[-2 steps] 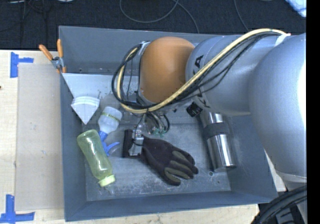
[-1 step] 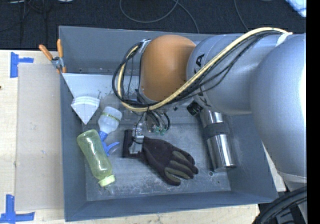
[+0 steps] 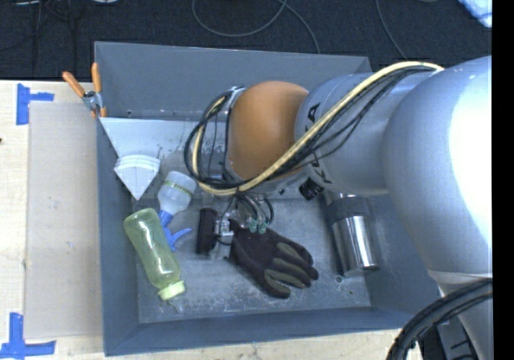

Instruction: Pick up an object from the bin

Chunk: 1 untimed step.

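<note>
Though the orange wrist cover [image 3: 265, 125] hides its top, the hand [image 3: 215, 234] hangs low at the centre of the grey metal bin [image 3: 241, 69]; open or closed, I cannot tell. A black fabric glove [image 3: 273, 260] lies just beside it at 4 o'clock, a yellow-green plastic bottle [image 3: 152, 252] at 9, and a shiny steel cup [image 3: 353, 242] at 3.

Grey metal bin [image 3: 241, 69], yellow-green bottle [image 3: 154, 254] lower left, black glove [image 3: 269, 260] at centre, steel cup [image 3: 353, 242] right, white cone [image 3: 138, 173] upper left.

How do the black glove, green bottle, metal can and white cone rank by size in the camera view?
1. Black glove and green bottle: too alike to rank.
2. Metal can.
3. White cone, smallest.
</note>
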{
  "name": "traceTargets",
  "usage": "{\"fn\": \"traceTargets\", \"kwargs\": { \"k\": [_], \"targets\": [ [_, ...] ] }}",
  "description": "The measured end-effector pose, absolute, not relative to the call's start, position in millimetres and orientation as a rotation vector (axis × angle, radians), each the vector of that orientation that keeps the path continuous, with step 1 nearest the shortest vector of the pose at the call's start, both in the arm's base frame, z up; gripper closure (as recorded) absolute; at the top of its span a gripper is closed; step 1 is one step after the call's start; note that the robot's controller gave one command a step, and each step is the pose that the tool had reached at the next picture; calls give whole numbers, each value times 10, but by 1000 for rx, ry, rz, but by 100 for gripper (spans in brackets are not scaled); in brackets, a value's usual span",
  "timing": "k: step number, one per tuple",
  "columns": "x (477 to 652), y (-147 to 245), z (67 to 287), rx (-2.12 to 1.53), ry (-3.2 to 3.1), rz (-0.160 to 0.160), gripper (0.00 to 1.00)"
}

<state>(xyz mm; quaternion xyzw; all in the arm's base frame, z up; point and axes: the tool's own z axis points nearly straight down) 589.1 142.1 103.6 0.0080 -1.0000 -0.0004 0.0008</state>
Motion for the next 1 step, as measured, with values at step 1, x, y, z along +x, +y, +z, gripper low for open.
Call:
{"fn": "traceTargets", "kwargs": {
  "k": [1],
  "targets": [
    [6021,1230,708,-485,-3103,0,100]
  ]
}}
